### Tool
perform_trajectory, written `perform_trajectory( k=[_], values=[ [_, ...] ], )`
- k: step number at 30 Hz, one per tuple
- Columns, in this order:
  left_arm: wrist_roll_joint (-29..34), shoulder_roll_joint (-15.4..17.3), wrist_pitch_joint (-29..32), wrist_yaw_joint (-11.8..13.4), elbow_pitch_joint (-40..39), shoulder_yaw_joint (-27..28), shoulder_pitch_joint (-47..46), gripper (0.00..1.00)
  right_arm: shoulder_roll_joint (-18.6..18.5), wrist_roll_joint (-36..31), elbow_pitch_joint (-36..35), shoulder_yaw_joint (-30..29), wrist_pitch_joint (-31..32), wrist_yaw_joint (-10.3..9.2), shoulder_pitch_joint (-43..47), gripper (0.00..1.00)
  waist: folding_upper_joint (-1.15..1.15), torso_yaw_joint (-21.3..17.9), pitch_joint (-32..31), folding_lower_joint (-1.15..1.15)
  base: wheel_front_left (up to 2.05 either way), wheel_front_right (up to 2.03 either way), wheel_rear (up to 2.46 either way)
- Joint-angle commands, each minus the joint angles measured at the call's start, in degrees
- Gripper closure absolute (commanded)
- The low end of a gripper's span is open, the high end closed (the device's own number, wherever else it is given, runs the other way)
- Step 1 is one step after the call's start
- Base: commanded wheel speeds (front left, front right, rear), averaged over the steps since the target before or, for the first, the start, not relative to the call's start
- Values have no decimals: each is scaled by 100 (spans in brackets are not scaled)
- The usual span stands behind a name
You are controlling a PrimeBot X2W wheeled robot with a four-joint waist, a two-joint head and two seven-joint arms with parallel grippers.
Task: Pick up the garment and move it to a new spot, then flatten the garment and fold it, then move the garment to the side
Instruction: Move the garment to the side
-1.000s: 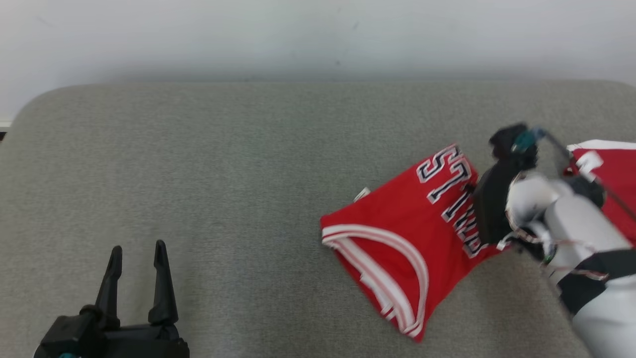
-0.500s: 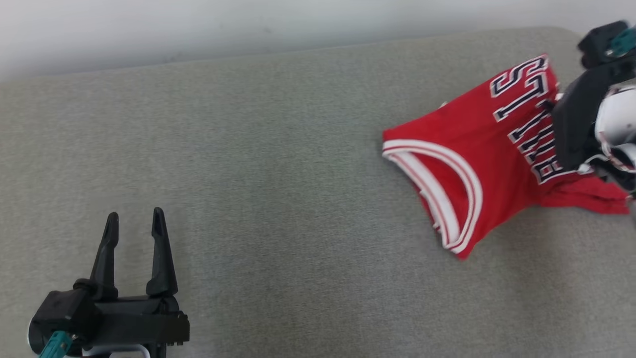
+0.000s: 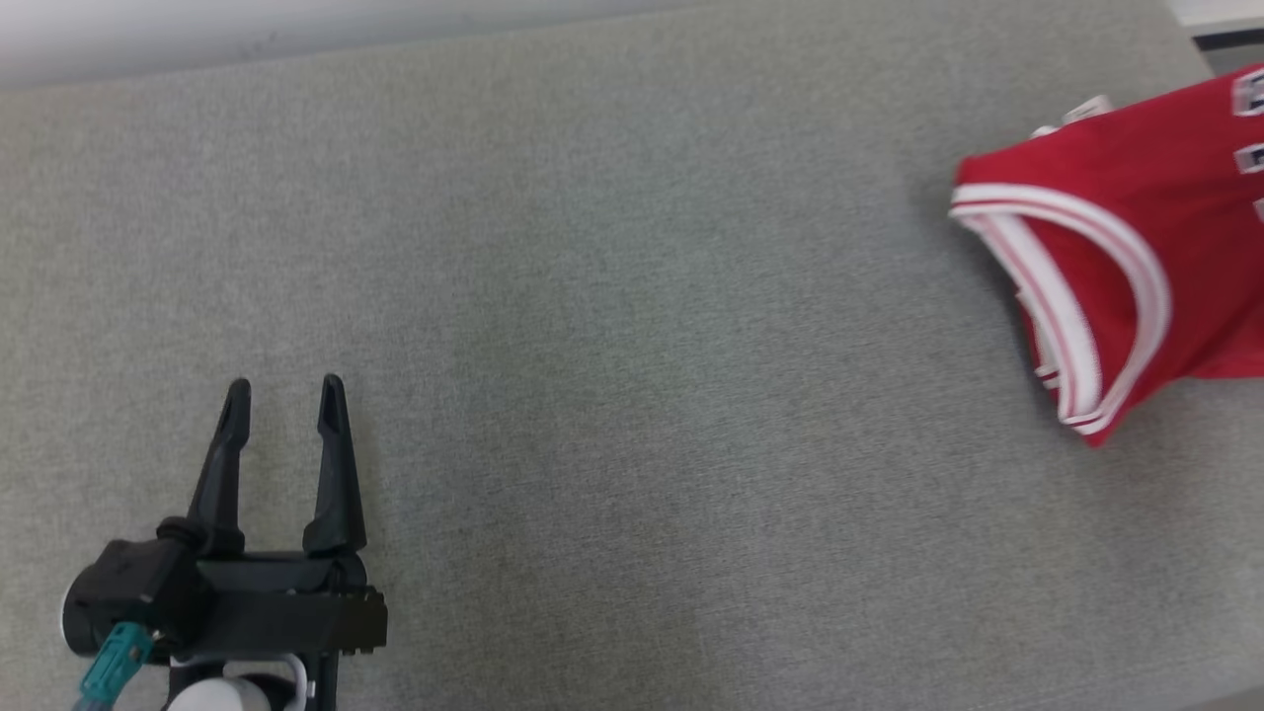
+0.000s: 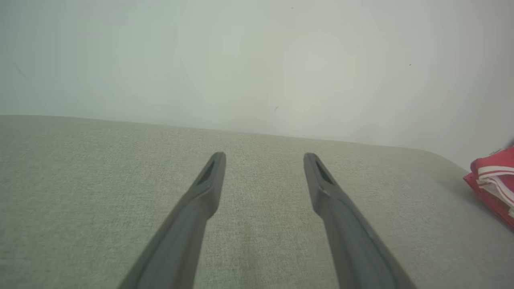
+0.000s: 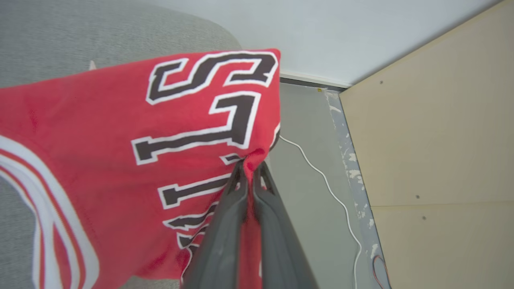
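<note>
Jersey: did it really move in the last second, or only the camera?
Yes. Held by the right gripper, the jersey has travelled rightward, closer to the table's right end.

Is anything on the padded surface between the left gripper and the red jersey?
Nothing visible. In the head view, bare grey fabric surface lies between the open left gripper and the red, white-trimmed basketball jersey at the right edge. The right gripper is shut on the jersey's edge, beside the black lettering.

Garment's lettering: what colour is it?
Black, outlined in white, on the red garment; clearest in the right wrist view.
</note>
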Motion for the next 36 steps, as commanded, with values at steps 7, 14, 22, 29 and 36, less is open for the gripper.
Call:
perform_trajectory(
  k=[7,14,22,29,36],
  values=[
    [203,7,3,-105,-47,39,-282,0,62,-910,457,-1078,-605,-18,30,100,-1,281,495,-1,0,0,0],
    [401,4,3,-202,-27,144,-467,0,663,-1658,474,-2143,-808,-18,204,0,-1,239,780,-1,0,0,0],
    [450,7,4,-273,130,203,-430,0,1365,-2023,308,-2548,-1074,-18,477,0,-1,129,378,-1,0,0,0],
    [283,6,3,-211,326,232,-38,0,1794,-1299,-82,-1839,-2175,-18,1021,0,-1,114,-438,-1,0,0,0],
    [149,5,3,-173,566,376,425,0,2028,-283,-639,-918,-3555,-18,2112,0,-1,157,-1254,-1,0,0,0]
  ],
)
